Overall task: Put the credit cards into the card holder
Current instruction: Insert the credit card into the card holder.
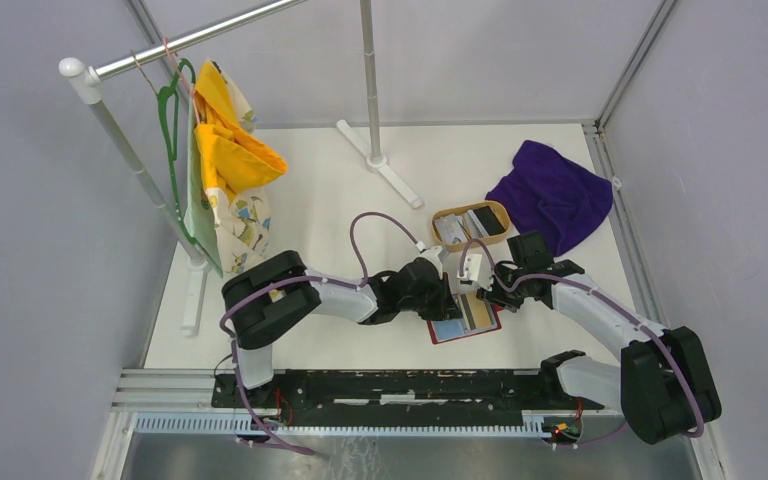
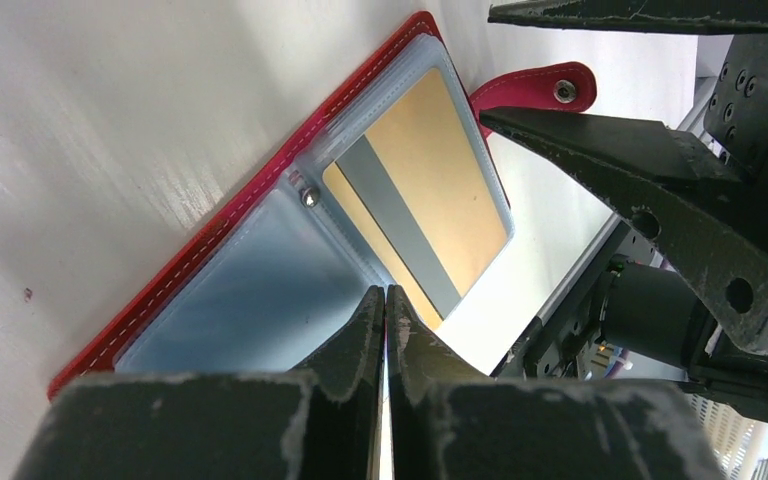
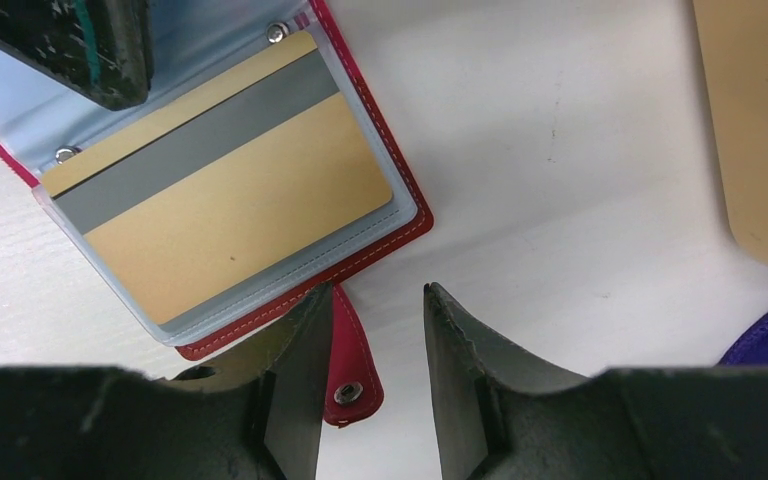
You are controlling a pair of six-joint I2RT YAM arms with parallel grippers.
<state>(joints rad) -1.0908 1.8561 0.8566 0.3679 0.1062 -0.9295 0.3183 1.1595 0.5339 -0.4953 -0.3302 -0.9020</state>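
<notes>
The red card holder lies open on the table between both grippers. One clear pocket holds a tan credit card with a grey stripe, also seen in the left wrist view as the tan card. My left gripper is shut, with nothing visible between its fingers, and its tips rest at the holder's empty left pocket page. My right gripper is open, and the holder's snap tab lies between its fingers. More credit cards, silvery and black, sit in the oval tray.
A tan oval wooden tray stands just behind the holder, with a purple cloth to its right. A metal stand foot and a clothes rail with hanging fabric are at the back left.
</notes>
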